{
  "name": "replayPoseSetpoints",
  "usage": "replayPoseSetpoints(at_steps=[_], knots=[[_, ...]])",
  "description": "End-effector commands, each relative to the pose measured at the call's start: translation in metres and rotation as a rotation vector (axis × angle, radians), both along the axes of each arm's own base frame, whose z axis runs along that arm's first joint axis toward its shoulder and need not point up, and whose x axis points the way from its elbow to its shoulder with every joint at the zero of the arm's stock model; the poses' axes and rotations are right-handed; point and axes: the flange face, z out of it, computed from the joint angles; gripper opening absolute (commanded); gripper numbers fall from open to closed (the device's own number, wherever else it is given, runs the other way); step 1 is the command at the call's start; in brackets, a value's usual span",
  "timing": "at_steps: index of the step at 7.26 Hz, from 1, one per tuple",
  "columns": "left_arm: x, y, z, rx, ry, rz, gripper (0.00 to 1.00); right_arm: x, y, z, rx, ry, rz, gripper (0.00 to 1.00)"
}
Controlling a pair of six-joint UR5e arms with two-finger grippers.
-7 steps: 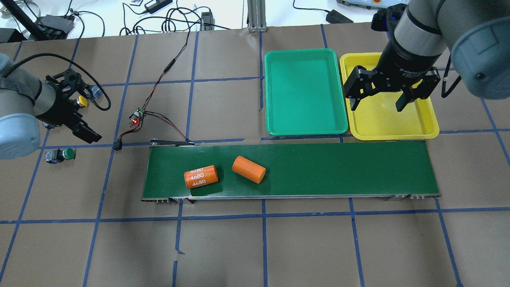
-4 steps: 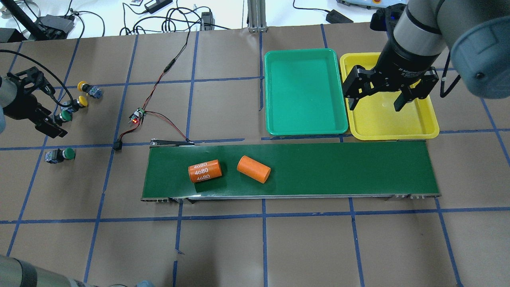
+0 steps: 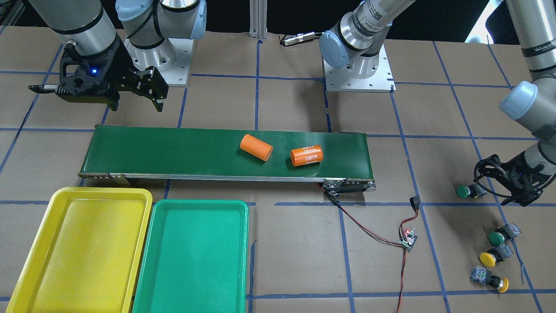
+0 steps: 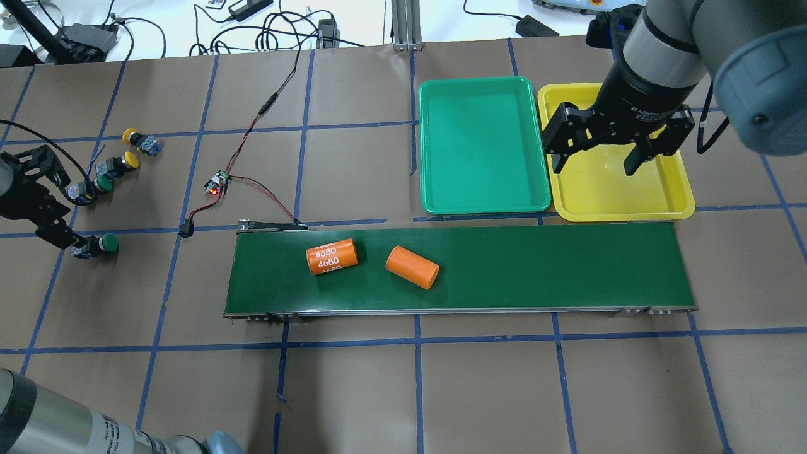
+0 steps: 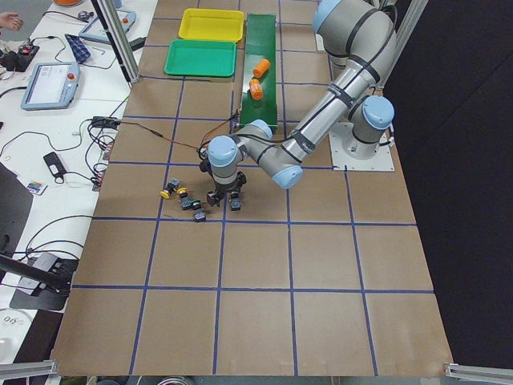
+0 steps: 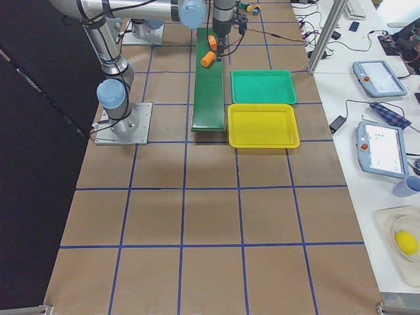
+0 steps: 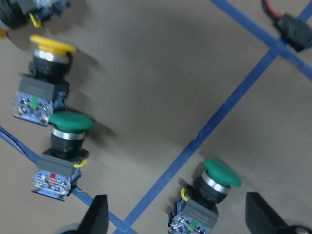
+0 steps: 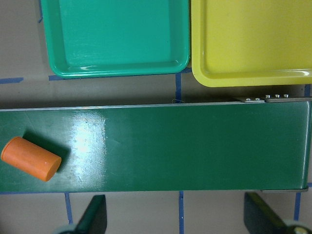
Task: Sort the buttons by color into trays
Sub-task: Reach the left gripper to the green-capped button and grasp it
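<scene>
Orange cylinder (image 4: 332,256) reads 4680; left end effector (image 7: 176,217) and right end effector (image 4: 595,165) both spread, empty.

Wrist cams looked down, close; overhead from rear, front cam opposite, side cams far off; those four shared belt (image 4: 536,265).

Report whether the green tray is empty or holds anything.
Empty. The green tray shows only bare floor from overhead; one green button and a second green button lie on the table, far from it.
</scene>
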Motion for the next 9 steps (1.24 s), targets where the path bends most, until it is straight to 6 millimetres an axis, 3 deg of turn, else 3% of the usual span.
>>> replayPoseSetpoints(at_steps=[1, 3, 4, 5, 6, 7, 8, 9], knots=[[0.002, 0.0, -0.023, 0.02, 0.003, 0.021, 0.87, 0.0, 0.0, 0.0, 0.001, -0.001, -0.002, 1.0], [-0.003, 0.006, -0.027, 0.027, 0.007, 0.018, 0.09, 0.0, 0.0, 0.0, -0.001, 0.001, 0.0, 1.0], [-0.01, 0.007, -0.017, 0.017, -0.002, 0.013, 0.0, -0.001, 0.001, 0.001, -0.001, 0.009, 0.005, 1.0], [-0.016, 0.008, -0.006, 0.01, -0.008, 0.014, 0.0, -0.001, 0.0, 0.0, 0.001, 0.005, 0.003, 1.0], [-0.038, 0.005, 0.02, -0.008, -0.027, -0.002, 0.0, 0.0, 0.0, 0.0, 0.001, 0.004, 0.002, 1.0], [-0.067, 0.015, 0.042, -0.003, -0.027, 0.07, 0.0, -0.002, 0.001, 0.0, 0.001, 0.008, 0.002, 1.0], [-0.115, 0.027, 0.055, -0.012, -0.03, 0.066, 0.0, -0.002, 0.001, 0.0, 0.003, 0.013, 0.001, 1.0], [-0.18, 0.034, 0.069, -0.032, -0.035, 0.019, 0.0, -0.002, 0.001, 0.0, 0.003, 0.014, 0.002, 1.0]])
